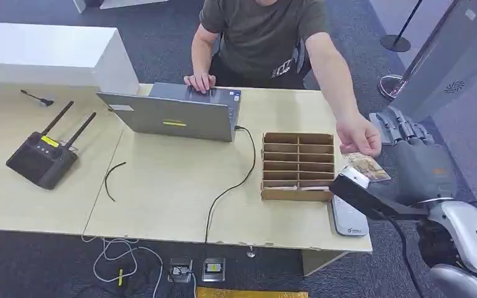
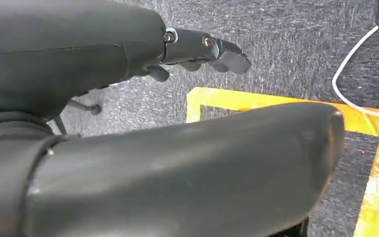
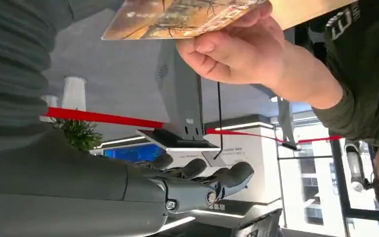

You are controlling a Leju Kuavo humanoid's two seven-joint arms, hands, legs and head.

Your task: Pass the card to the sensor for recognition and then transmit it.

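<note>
You're at the handover: the person's hand (image 1: 358, 135) holds the glossy printed rectangular card (image 1: 366, 166) just beside your right robot hand (image 1: 413, 149), which is released, grey fingers (image 3: 217, 177) spread, grasping nothing. Next, close on the card's thin, stiff edge, then carry it to the flat white sensor pad (image 1: 348, 218) on the pale wooden table (image 1: 161, 198). Your left robot hand (image 2: 197, 49) hangs over dark carpet, holding nothing.

Person's hand (image 1: 358, 136) blocks card (image 1: 367, 166).
</note>
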